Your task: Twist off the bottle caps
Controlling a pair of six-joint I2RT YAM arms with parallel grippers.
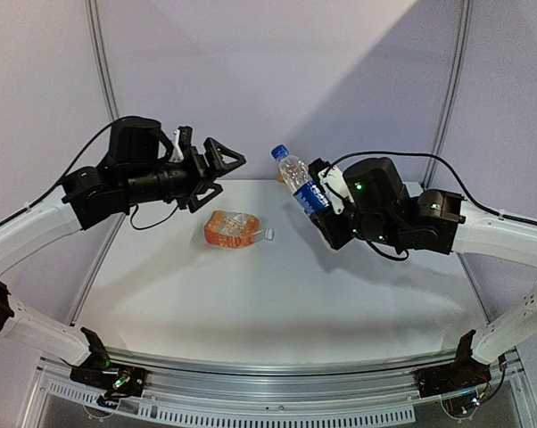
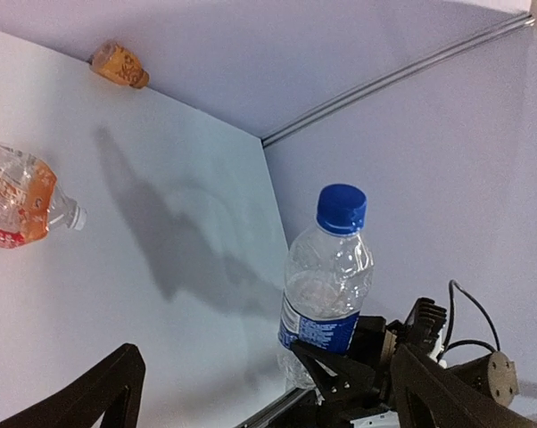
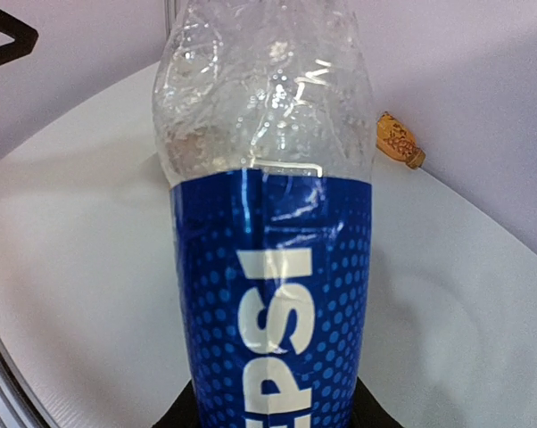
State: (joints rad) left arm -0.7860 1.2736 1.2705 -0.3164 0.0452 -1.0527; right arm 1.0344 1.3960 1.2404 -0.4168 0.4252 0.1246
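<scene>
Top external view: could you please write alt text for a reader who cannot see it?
The right gripper holds a clear bottle, blue cap on, tilted in the air above a white table. The left gripper hangs open, facing it. An orange bottle lies on the table, no cap on.

White table [image 1: 251, 303], pale lilac walls [image 1: 295, 71]

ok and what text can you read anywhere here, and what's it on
"EPSI": white letters on the blue label of the water bottle, partly cut off by the picture's edge.
Small print on that label, left wrist view: too small to read.
orange bottle: label too blurred to read.
</scene>
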